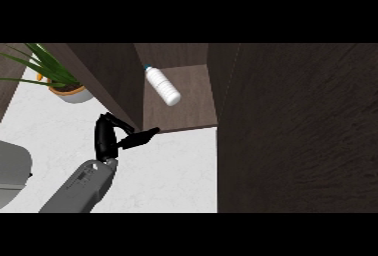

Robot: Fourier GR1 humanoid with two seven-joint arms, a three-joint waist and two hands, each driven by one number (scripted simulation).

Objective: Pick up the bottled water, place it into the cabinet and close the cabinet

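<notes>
White bottled water (163, 86) lies inside the cabinet (181, 107); left hand (111, 136) fingers released; right hand hidden.

The bottle (162, 86) lies on its side inside the cabinet (181, 112), on the shelf, cap toward the back left. The cabinet's left wall (111, 75) stands just left of it, and the door (295, 130) fills the right of the view. The left hand (111, 135) sits on the counter (170, 170) side, at the shelf's front left corner. The plant (63, 82) stands on the counter, left of the cabinet, behind the hand.
</notes>
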